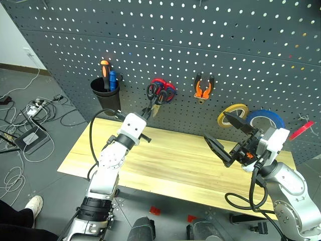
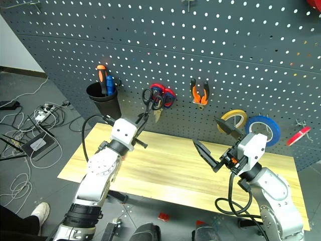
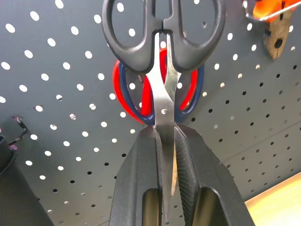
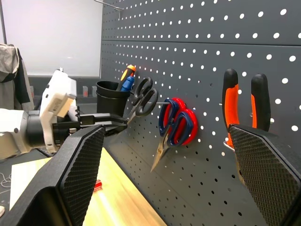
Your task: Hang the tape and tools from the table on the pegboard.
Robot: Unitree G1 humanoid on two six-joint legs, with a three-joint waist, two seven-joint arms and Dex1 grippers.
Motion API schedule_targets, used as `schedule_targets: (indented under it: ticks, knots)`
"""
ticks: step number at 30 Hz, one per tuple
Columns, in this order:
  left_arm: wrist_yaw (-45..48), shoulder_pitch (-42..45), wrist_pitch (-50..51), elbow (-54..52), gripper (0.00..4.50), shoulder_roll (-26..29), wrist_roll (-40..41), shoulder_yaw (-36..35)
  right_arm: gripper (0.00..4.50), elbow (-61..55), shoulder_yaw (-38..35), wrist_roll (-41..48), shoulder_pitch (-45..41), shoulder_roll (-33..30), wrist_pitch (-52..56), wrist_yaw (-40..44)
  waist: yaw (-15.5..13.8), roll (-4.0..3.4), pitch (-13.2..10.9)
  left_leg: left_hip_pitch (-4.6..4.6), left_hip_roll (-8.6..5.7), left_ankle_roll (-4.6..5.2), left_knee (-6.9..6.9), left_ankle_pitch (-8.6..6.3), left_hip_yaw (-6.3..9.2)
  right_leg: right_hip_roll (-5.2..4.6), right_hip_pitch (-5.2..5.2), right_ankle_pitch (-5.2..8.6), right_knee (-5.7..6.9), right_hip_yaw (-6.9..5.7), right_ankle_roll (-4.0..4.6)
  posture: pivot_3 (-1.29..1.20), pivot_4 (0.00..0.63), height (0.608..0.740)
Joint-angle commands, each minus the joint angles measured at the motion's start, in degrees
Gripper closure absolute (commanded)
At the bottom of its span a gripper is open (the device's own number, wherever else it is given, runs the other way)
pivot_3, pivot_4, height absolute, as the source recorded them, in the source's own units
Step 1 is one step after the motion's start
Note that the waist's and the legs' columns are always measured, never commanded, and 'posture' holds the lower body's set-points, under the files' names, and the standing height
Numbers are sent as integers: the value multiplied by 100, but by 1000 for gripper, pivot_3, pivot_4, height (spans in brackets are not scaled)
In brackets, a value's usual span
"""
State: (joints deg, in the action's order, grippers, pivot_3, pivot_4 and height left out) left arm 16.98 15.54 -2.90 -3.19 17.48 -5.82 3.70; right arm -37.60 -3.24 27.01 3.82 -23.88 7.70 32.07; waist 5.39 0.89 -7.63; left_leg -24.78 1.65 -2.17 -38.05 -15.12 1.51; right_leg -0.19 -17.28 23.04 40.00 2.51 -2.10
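Note:
My left gripper (image 1: 147,111) is shut on the blades of the small black-looped scissors (image 3: 162,94). It holds them loops-up against the dark pegboard (image 1: 200,45), right in front of the hanging red-looped scissors (image 1: 169,91). I cannot tell whether a black loop sits over the peg. The orange-and-black pliers (image 1: 204,88) hang on the board further right. A thin red-pink tape ring (image 1: 301,130) hangs edge-on at the far right. My right gripper (image 1: 216,128) stands open with nothing in it, above the right half of the pale wooden table (image 1: 170,155).
A black cup (image 1: 106,98) on the board holds an orange-and-black screwdriver (image 1: 104,68). A yellow roll (image 1: 231,114) and a larger blue roll (image 1: 266,119) hang near my right gripper. Cables and a power strip (image 1: 35,108) lie on the floor to the left.

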Motion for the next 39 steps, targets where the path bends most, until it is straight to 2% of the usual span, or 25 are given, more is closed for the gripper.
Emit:
schedule_targets:
  ticks: [1, 15, 16, 20, 29, 30, 37, 39]
  knots:
    - [-2, 100, 78, -32, 4351, -28, -6, 25, 0, -319, -109, -17, 45, -36, -44, -90, 22, 0, 0, 0, 0, 0, 0, 0, 0, 0, 0, 0, 0, 0, 0, -170, 135, 740]
    - [-99, 207, 578, 181, 4351, 14, 20, -102, 0, -373, -107, -10, 108, -78, -10, -151, 110, 0, 0, 0, 1, 0, 0, 0, 1, 5, 7, 0, 1, 0, 0, -164, 135, 740]
    - [-130, 237, 615, 202, 3791, 13, 28, -135, 0, -359, -105, -7, 104, -83, -11, -141, 110, 0, 0, 0, 1, 0, 0, 0, 1, 5, 7, 0, 0, 0, 0, -164, 135, 740]
    - [-117, 253, 638, 197, 2850, 20, 83, -171, 0, -340, -95, 1, 108, -104, -9, -108, 109, 0, 0, 0, 1, 0, 0, 0, 2, 5, 7, 0, 0, 0, 0, -159, 135, 740]
    - [-155, 12, 722, 12, 194, 40, 12, -154, 0, -320, -73, -5, 132, -129, -14, -70, 106, 0, 0, 0, 1, 0, 0, 0, 1, 5, 9, 0, 0, 1, 0, -150, 145, 740]
    - [-171, -33, 778, -24, 15, 37, 5, -164, 0, -332, -69, 0, 139, -133, -4, -68, 106, 0, 0, 0, 1, 0, 0, 0, 1, 6, 9, 0, 1, 2, 0, -150, 145, 740]
    - [-365, -489, 1671, -440, 15, -58, 43, -338, 0, -419, 35, 38, 222, -311, 95, 92, 76, -14, -22, 0, 2, 2, 1, -1, 3, 6, 12, 0, -3, 9, 0, -134, 187, 740]
    - [-439, -608, 2141, -599, 15, -87, 99, -475, 0, -452, 139, -22, 270, -470, 204, 198, 57, -26, -71, 1, 1, 3, 1, -2, 4, 7, 13, 0, -4, 14, 0, -122, 222, 740]
